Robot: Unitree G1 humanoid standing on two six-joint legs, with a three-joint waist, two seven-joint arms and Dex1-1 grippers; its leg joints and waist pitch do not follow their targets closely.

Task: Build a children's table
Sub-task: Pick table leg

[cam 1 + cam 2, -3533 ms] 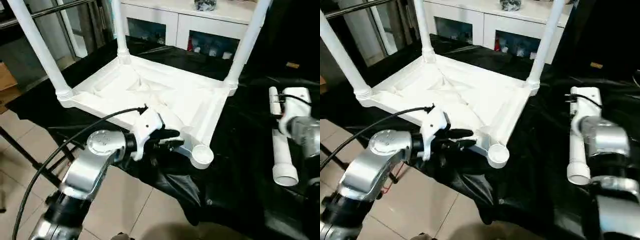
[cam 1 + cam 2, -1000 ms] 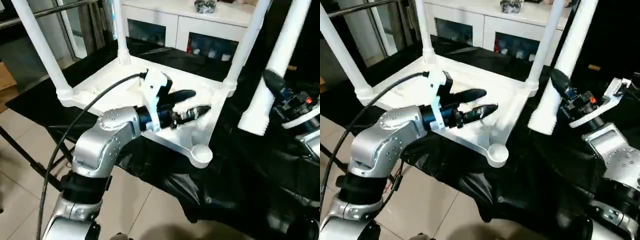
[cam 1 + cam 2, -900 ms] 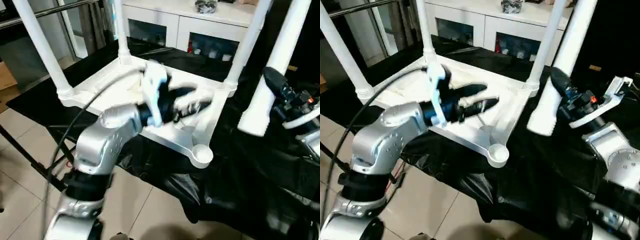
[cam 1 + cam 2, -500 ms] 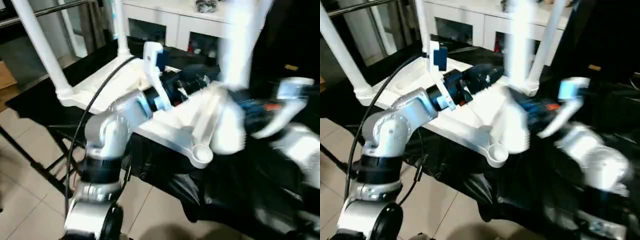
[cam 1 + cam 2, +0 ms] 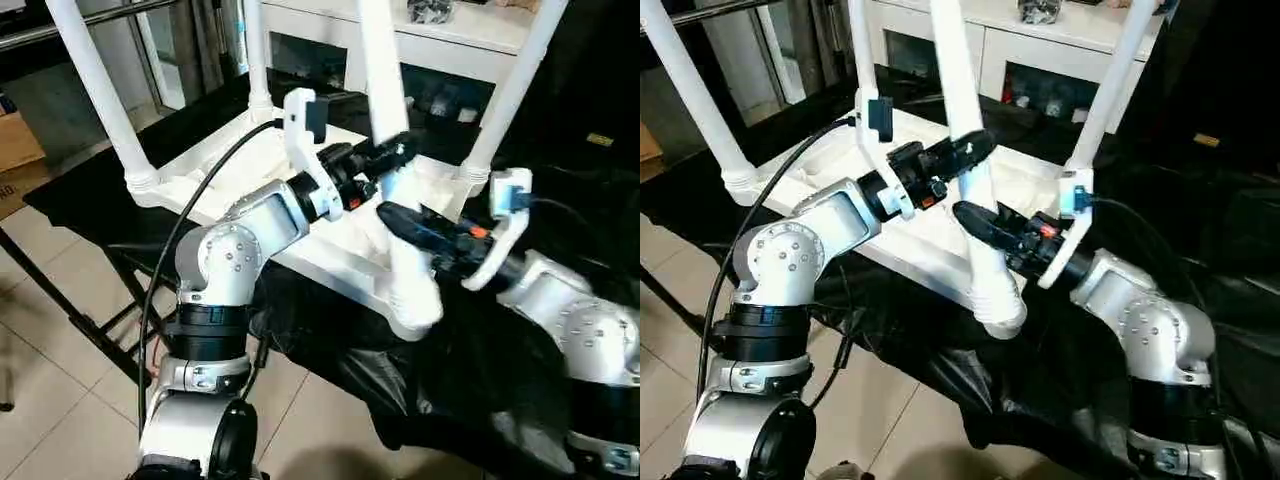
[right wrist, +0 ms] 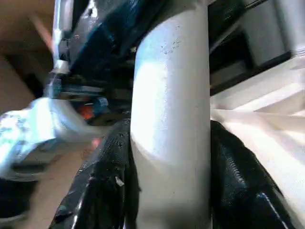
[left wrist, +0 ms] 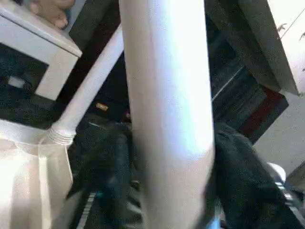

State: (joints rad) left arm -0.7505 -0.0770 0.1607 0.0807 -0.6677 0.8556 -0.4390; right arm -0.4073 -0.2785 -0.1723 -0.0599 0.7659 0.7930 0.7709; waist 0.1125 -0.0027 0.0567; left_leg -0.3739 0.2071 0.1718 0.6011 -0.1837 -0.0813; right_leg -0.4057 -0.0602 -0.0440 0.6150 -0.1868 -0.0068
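Head camera, left eye: the upturned tabletop (image 5: 240, 175) is lying on a black-draped surface (image 5: 560, 190), three legs already standing in its corners. The right gripper (image 5: 405, 222) is clamping the fourth leg (image 5: 385, 130) low down, its foot end hanging just over the near corner socket. The left gripper (image 5: 385, 157) is reaching in higher on the same leg.

Right eye: the same pairing, the leg tilting slightly above the socket.

Left wrist camera: the leg is passing between the black fingers (image 7: 102, 176); whether these jaws are gripping or merely bracketing it cannot be told.

Right wrist camera: jaws are closing snugly on the leg, fingers (image 6: 109, 176) pressing either side.

To seat it well, the robot should probably be squaring the leg upright, centring its end over the socket, then pressing straight down.
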